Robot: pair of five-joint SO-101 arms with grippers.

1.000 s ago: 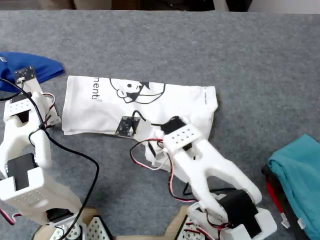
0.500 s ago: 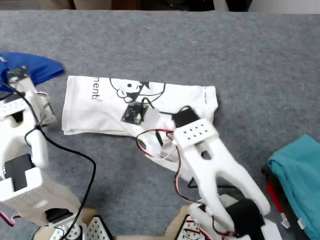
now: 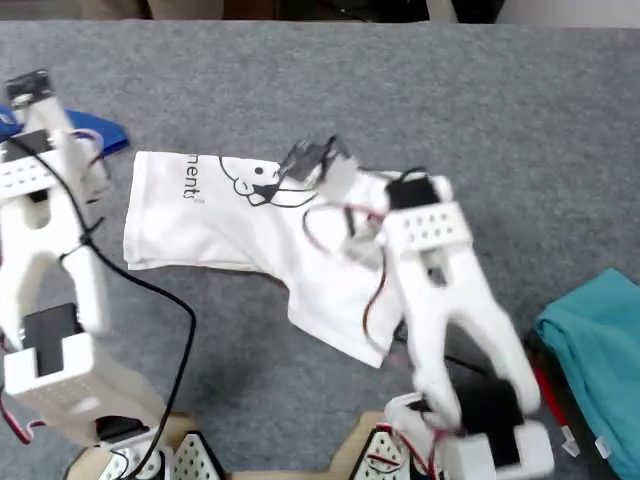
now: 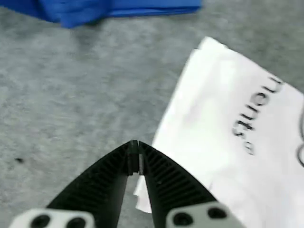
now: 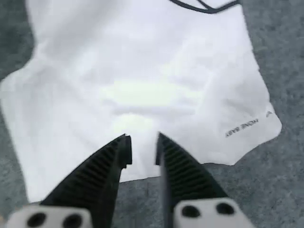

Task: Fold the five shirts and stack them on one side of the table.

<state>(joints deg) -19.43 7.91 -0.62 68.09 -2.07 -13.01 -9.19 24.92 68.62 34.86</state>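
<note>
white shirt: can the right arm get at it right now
Probably yes: the right hand hangs just above the white shirt, slightly open, with nothing between them.

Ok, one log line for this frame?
left gripper: shut, beside white printed shirt | right gripper: open above shirt | blue folded cloth, teal cloth: either side

a grey felt-like table cover (image 3: 520, 120) stretched from edge to edge across the work surface, its nap flecked and matted under soft, even light that threw only faint shadows. along the far edge ran a dark strip (image 3: 300, 10), broken by a tan patch (image 3: 110, 8) toward one corner and a pale patch (image 3: 570, 10) toward the other. a light wooden board (image 3: 180, 425) showed at the near edge.
</note>
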